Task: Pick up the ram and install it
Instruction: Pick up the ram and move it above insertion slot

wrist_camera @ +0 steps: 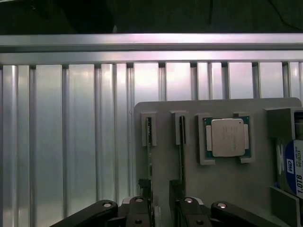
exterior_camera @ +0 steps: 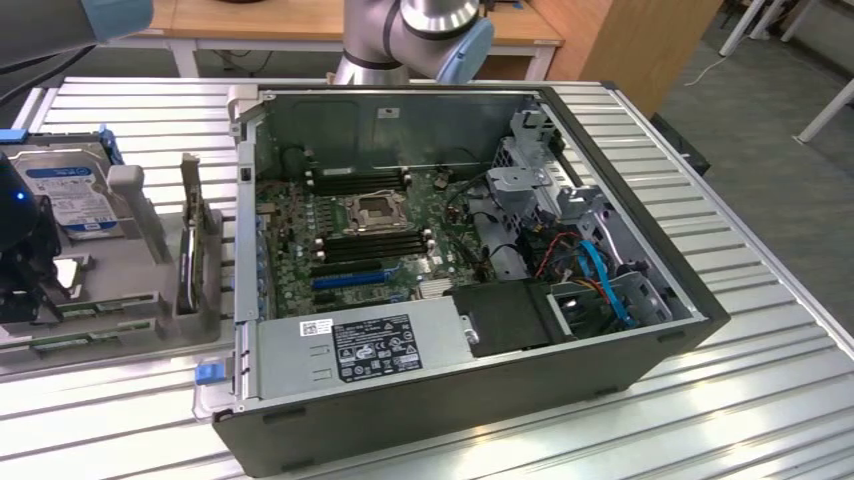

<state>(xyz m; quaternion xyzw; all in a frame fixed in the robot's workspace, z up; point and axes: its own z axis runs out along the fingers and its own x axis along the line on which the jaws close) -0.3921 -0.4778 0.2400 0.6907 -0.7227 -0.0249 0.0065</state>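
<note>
Two rams stand on edge in slots of a grey holder (wrist_camera: pixel 236 189): one thin green stick (wrist_camera: pixel 148 142) and a second (wrist_camera: pixel 182 146) beside it. My gripper (wrist_camera: pixel 161 215) hovers over the near end of these sticks, open, with nothing between its dark fingers (wrist_camera: pixel 138 213). In the exterior view the gripper (exterior_camera: pixel 20 295) is a dark shape at the far left, over the holder's (exterior_camera: pixel 134 300) front part, where the rams (exterior_camera: pixel 100 308) lie as thin green lines. The open computer case (exterior_camera: pixel 454 250) shows its motherboard with long black slots (exterior_camera: pixel 374 245).
On the holder a silver processor (wrist_camera: pixel 227 137) sits next to the rams, then a blue-labelled hard drive (wrist_camera: pixel 293 168). A thin part (exterior_camera: pixel 194 245) stands upright in a grey bracket beside the case. The ribbed metal table (exterior_camera: pixel 747 400) surrounds everything. The arm's base (exterior_camera: pixel 400 35) rises behind the case.
</note>
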